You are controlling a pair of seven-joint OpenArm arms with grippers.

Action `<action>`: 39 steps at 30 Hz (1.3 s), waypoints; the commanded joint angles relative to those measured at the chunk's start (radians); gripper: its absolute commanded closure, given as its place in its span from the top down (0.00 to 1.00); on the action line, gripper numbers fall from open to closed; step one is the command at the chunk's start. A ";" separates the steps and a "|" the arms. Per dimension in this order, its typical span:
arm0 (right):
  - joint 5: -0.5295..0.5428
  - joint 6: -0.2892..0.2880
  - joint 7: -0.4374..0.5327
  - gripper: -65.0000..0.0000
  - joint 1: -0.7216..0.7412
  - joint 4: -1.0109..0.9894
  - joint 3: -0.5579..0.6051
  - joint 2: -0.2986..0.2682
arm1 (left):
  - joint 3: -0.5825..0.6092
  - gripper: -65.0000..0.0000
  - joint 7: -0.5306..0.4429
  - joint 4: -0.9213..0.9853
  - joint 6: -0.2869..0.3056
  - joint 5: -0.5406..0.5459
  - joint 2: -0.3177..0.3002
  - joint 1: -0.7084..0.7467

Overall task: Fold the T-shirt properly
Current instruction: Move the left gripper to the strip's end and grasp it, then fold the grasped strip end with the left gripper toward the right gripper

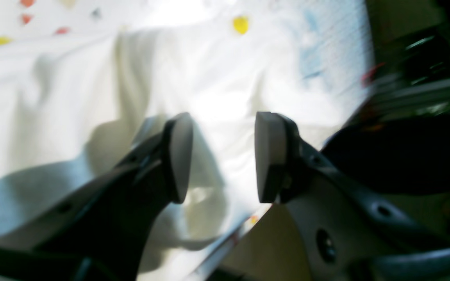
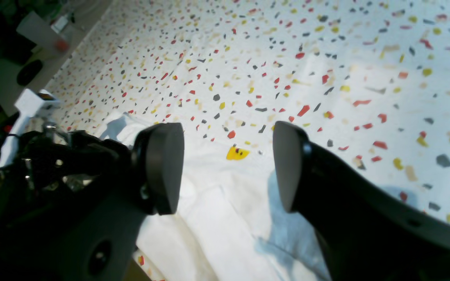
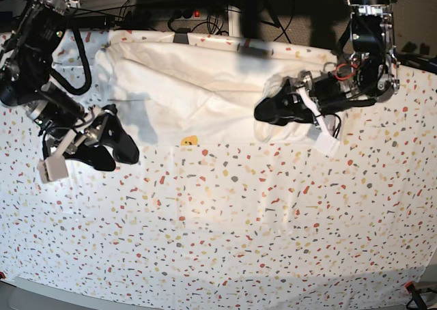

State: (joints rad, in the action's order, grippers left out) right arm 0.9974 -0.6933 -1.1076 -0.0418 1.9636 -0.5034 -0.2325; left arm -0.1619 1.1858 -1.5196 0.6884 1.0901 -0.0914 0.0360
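- Your T-shirt (image 3: pixel 174 71) lies on the speckled cloth (image 3: pixel 205 235), across the far part of the work surface in the base view.
- You see its fabric spread wide, with long creases; it is bunched beside and beneath your left gripper (image 1: pixel 224 158).
- A small yellow print (image 3: pixel 189 140) shows at the T-shirt's near edge.
- Left gripper: released. Its two fingertips stand apart, with white fabric visible between and beyond them. Whether either fingertip touches the fabric, you cannot tell.
- Right gripper (image 2: pixel 228 168): released. Its fingertips stand wide apart, with nothing grasped between them; in your right wrist view, the yellow print appears in the gap.
- In the base view, your right gripper is at the T-shirt's left end, near its lower corner; your left gripper is over the right half.
- Dark cables (image 3: pixel 217 22) run beyond the T-shirt's far edge.
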 commanded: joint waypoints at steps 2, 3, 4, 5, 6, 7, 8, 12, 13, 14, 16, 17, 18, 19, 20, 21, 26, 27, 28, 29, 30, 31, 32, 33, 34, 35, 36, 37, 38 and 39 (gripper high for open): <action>0.023 -0.005 0.018 0.56 0.029 0.016 -0.003 -0.011 | 0.000 0.39 0.009 -0.019 0.010 0.077 -0.003 -0.014; 0.023 -0.005 0.019 0.56 0.031 0.016 -0.003 -0.011 | 0.000 0.39 0.018 -0.019 0.010 0.098 -0.003 -0.014; 0.023 -0.005 0.019 0.56 0.031 0.016 -0.003 -0.011 | 0.000 0.39 0.026 -0.019 0.010 0.129 -0.003 -0.014; 0.023 -0.005 0.019 0.56 0.030 0.016 -0.003 -0.011 | 0.000 0.39 0.039 -0.019 0.010 0.164 -0.003 -0.014; 0.023 -0.005 0.018 0.56 0.030 0.016 -0.003 -0.011 | 0.000 0.39 0.060 -0.019 0.010 0.188 -0.003 -0.014; 0.023 -0.005 0.018 0.56 0.030 0.016 -0.003 -0.011 | 0.000 0.39 0.075 -0.019 0.010 0.193 -0.004 -0.016; 0.023 -0.005 0.017 0.56 0.030 0.016 -0.004 -0.011 | 0.000 0.39 0.080 -0.019 0.010 0.183 -0.007 -0.018; 0.023 -0.005 -0.005 0.56 0.030 0.016 -0.012 -0.011 | -0.002 0.39 0.047 -0.019 0.010 0.026 -0.040 -0.050; 0.023 -0.005 -0.013 0.56 0.030 0.016 -0.014 -0.011 | -0.002 0.39 0.040 -0.019 0.010 0.001 -0.055 -0.057; 0.023 -0.005 -0.012 0.56 0.030 0.016 -0.015 -0.011 | -0.002 0.39 0.031 -0.019 0.010 -0.020 -0.072 -0.064; 0.023 -0.005 -0.012 0.56 0.030 0.016 -0.014 -0.011 | -0.002 0.39 0.013 -0.019 0.010 -0.055 -0.104 -0.068; 0.023 -0.005 -0.012 0.56 0.030 0.016 -0.014 -0.011 | -0.002 0.39 0.009 -0.019 0.010 -0.064 -0.118 -0.066; 0.023 -0.005 -0.012 0.56 0.030 0.016 -0.014 -0.011 | -0.002 0.39 0.011 -0.019 0.010 -0.074 -0.127 -0.066; 0.023 -0.005 -0.012 0.56 0.030 0.016 -0.014 -0.011 | -0.002 0.39 0.010 -0.019 0.010 -0.077 -0.131 -0.063; 0.024 -0.005 -0.012 0.56 0.030 0.016 -0.014 -0.011 | -0.002 0.39 0.010 -0.019 0.010 -0.077 -0.131 -0.060; 0.024 -0.005 -0.012 0.56 0.030 0.016 -0.014 -0.011 | -0.002 0.39 0.009 -0.019 0.010 -0.076 -0.129 -0.055; 0.024 -0.005 -0.012 0.56 0.030 0.016 -0.014 -0.011 | 0.000 0.39 0.002 -0.018 0.010 -0.076 -0.095 -0.032; 0.024 -0.005 -0.012 0.56 0.030 0.016 -0.014 -0.011 | 0.000 0.39 -0.002 -0.018 0.010 -0.076 -0.085 -0.028; 0.024 -0.005 -0.012 0.56 0.030 0.016 -0.014 -0.011 | 0.000 0.39 -0.007 -0.018 0.010 -0.077 -0.073 -0.021; 0.024 -0.005 -0.012 0.56 0.030 0.016 -0.014 -0.011 | 0.000 0.39 -0.009 -0.018 0.010 -0.077 -0.063 -0.014; 0.024 -0.005 -0.012 0.56 0.030 0.016 -0.014 -0.011 | 0.000 0.39 -0.009 -0.018 0.010 -0.080 -0.052 -0.006; 0.024 -0.005 -0.012 0.56 0.030 0.016 -0.014 -0.011 | 0.000 0.39 -0.010 -0.018 0.010 -0.091 -0.043 0.001; 0.024 -0.005 -0.012 0.56 0.030 0.016 -0.014 -0.011 | 0.000 0.39 -0.014 -0.018 0.010 -0.126 -0.034 0.008; 0.024 -0.005 -0.012 0.56 0.030 0.016 -0.014 -0.011 | 0.000 0.39 -0.030 -0.018 0.010 -0.175 -0.024 0.015; 0.024 -0.005 -0.012 0.56 0.030 0.016 -0.014 -0.011 | 0.000 0.39 -0.054 -0.018 0.010 -0.231 -0.018 0.024; 0.024 -0.005 -0.012 0.56 0.030 0.016 -0.014 -0.011 | 0.000 0.39 -0.081 -0.018 0.010 -0.277 -0.010 0.032; 0.024 -0.005 -0.012 0.56 0.030 0.016 -0.014 -0.011 | 0.000 0.39 -0.101 -0.018 0.010 -0.306 -0.005 0.041; 0.026 -0.005 -0.012 0.56 0.030 0.016 -0.014 -0.011 | 0.000 0.39 -0.110 -0.018 0.010 -0.303 0.001 0.049; 0.026 -0.005 -0.012 0.56 0.030 0.016 -0.014 -0.011 | 0.000 0.39 -0.109 -0.018 0.010 -0.285 0.006 0.053; 0.027 -0.005 -0.012 0.56 0.030 0.016 -0.014 -0.011 | 0.000 0.39 -0.104 -0.018 0.010 -0.255 0.011 0.056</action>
State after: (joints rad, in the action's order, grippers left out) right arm 0.9981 -0.6933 -1.1427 -0.0250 1.9633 -0.5148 -0.2325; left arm -0.1627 1.0924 -1.5196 0.6884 0.8089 -0.0811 0.1005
